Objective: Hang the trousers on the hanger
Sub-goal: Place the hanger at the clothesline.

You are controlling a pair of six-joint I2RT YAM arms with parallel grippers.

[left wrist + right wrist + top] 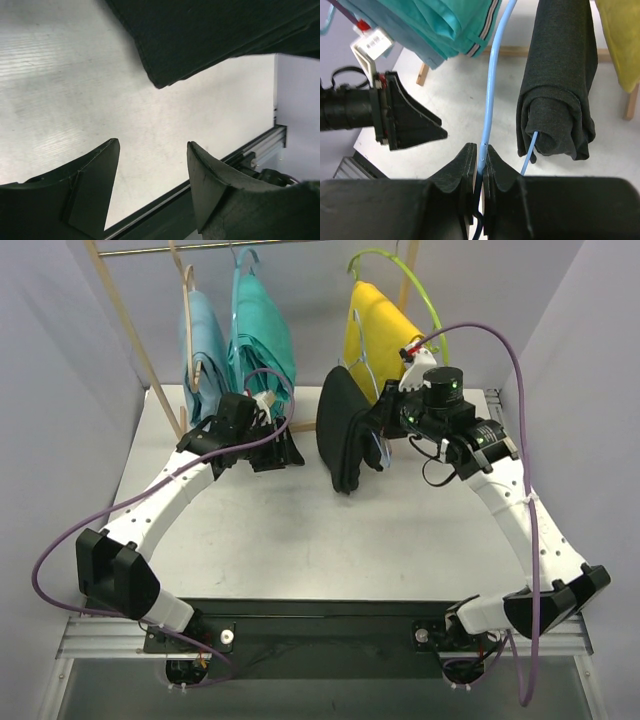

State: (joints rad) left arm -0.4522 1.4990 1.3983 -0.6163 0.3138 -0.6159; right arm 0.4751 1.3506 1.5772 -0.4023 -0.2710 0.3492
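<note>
My right fingers (462, 167) pinch the thin wire of the hanger (491, 75). The trousers (560, 75) hang folded over the hanger's bar, just beside that pinch. My left fingers (95, 175) are spread and empty to the left of the trousers, above the surface (60, 75). The cloth looks soft and limp and the wire slick, so I'd take hold of the thick fold.

My left arm (165, 502), right arm (522, 515): white shells, black joints.
Cables (516, 362): purple.
My jaws: matte black wedges.
</note>
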